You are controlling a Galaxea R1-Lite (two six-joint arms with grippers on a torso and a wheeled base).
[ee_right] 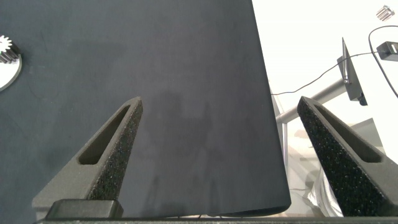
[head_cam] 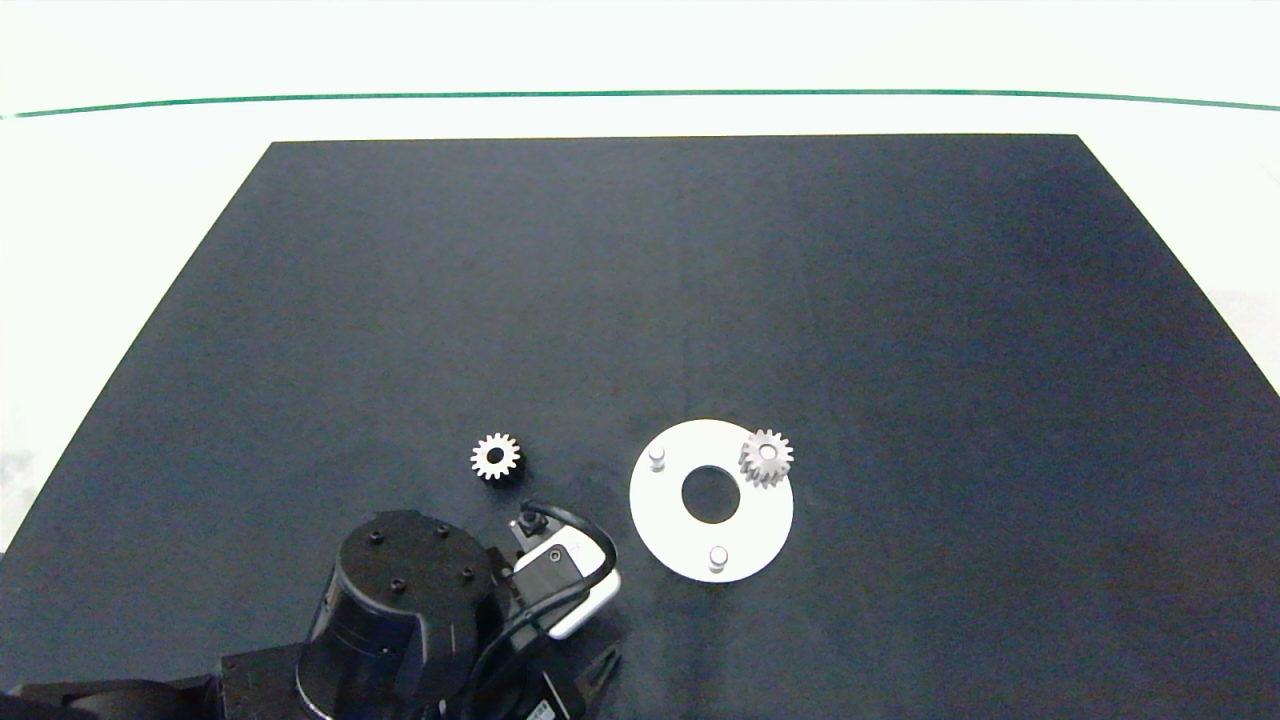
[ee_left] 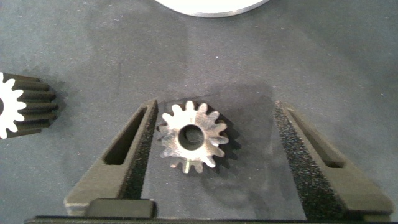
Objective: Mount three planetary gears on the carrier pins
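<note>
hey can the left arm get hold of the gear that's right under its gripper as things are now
Probably yes. In the left wrist view the left gripper is open, with the gear lying flat on the black mat between its fingers, nearer one pad. Nothing lies between the pads and the gear.

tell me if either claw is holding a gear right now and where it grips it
Nothing is held. The left claw is open around a planetary gear lying on the mat, its pads clear of the teeth. The right claw is open and empty.
</note>
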